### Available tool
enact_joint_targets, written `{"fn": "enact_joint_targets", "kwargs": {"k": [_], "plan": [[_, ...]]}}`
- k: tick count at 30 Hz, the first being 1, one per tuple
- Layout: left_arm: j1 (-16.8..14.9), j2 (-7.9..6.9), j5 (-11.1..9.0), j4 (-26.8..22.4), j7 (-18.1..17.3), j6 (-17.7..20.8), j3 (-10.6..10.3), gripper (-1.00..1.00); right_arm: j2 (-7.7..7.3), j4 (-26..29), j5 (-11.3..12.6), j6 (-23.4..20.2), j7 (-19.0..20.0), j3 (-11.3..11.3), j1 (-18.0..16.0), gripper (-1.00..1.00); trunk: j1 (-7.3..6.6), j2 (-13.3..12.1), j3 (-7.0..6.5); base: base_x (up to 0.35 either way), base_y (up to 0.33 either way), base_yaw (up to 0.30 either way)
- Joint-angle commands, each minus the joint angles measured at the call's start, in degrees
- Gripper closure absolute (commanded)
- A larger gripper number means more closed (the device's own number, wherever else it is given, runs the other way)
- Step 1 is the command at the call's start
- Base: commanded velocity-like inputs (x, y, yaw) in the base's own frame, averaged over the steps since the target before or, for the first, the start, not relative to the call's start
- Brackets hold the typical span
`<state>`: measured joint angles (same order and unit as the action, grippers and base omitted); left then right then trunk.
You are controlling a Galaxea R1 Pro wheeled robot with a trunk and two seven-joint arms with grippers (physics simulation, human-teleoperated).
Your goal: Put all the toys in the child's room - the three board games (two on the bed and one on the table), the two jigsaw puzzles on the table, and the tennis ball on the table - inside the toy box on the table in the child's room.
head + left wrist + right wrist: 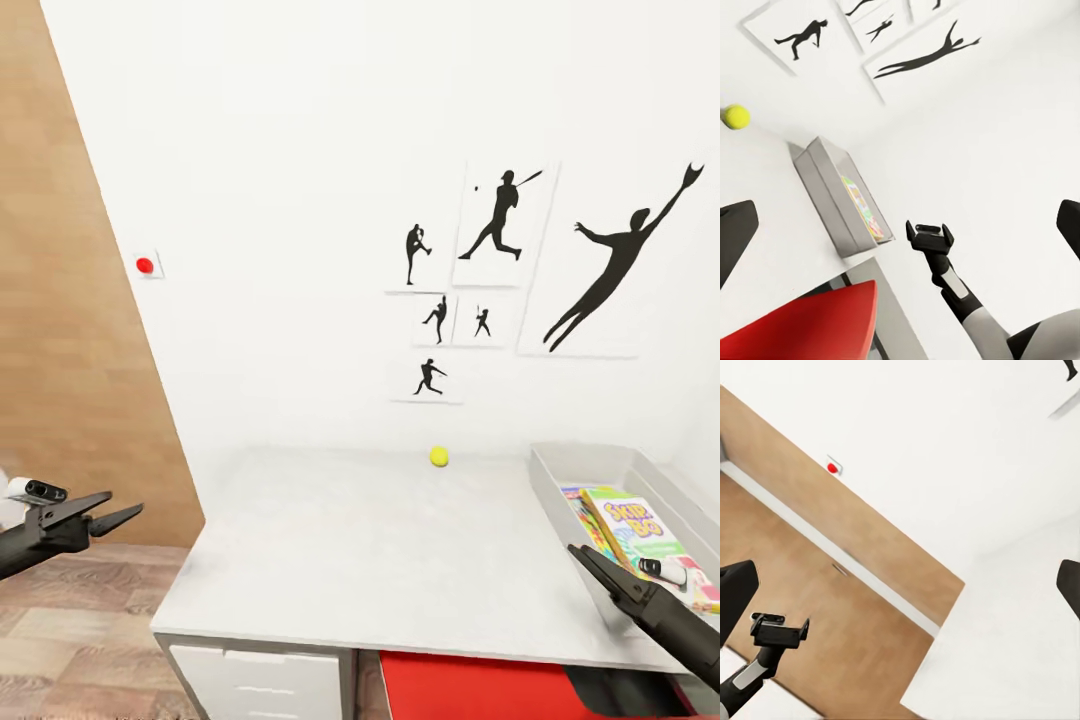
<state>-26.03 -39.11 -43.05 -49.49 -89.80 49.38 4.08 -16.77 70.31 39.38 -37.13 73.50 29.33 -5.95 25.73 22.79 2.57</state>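
Resting alone near the back edge of the long light-grey table (380,540), close to the white wall, the small yellow-green tennis ball (438,456) sits well apart from both arms. To its right, at the table's far end, stands the shallow grey toy box (560,480) with sloping walls; inside it lie a flat green-and-yellow game box (632,528) with a bright printed lid (the lettering reads "Skip-Bo") and, partly beneath that, a multicoloured flat piece (583,512) whose kind I cannot tell. The right gripper (590,567) hovers over the table's front right part, just beside the toy box's near wall, its black fingers spread apart with nothing between them in the left wrist view. The left gripper (100,515) hangs off the table's left end, above the wood-plank floor (70,630), fingers likewise parted and empty. Beneath the table front, white drawers (260,680) show beside a red chair seat (470,690). On the wall hang black sports silhouette pictures (500,220), and farther left a small red dot (145,265).
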Motion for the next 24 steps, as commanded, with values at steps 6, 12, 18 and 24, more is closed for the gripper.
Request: {"fn": "enact_joint_targets", "kwargs": {"k": [6,12,18,24], "plan": [[-0.1,-0.03,0.0,0.0,-0.2,0.5,0.0,-1.00,0.06,0.0,0.3,-0.5,0.1,0.0,0.0,-1.00,0.06,0.1,0.17,0.064,0.000,0.186],[-0.1,-0.06,-0.1,0.0,-0.2,0.3,-0.1,-1.00,0.07,0.0,0.3,-0.5,0.1,0.0,0.0,-1.00,0.06,0.1,0.18,0.062,0.121,0.024],[-0.1,-0.03,-0.1,0.0,-0.2,0.1,-0.1,-1.00,0.04,0.0,0.3,-0.5,0.1,0.0,0.0,-1.00,0.06,0.1,0.09,0.099,0.096,-0.038],[-0.1,-0.07,0.0,0.0,-0.2,-0.1,0.0,-1.00,-0.04,0.0,0.3,-0.5,0.1,0.0,0.0,-1.00,0.06,0.1,-0.15,0.139,0.045,-0.112]]}}
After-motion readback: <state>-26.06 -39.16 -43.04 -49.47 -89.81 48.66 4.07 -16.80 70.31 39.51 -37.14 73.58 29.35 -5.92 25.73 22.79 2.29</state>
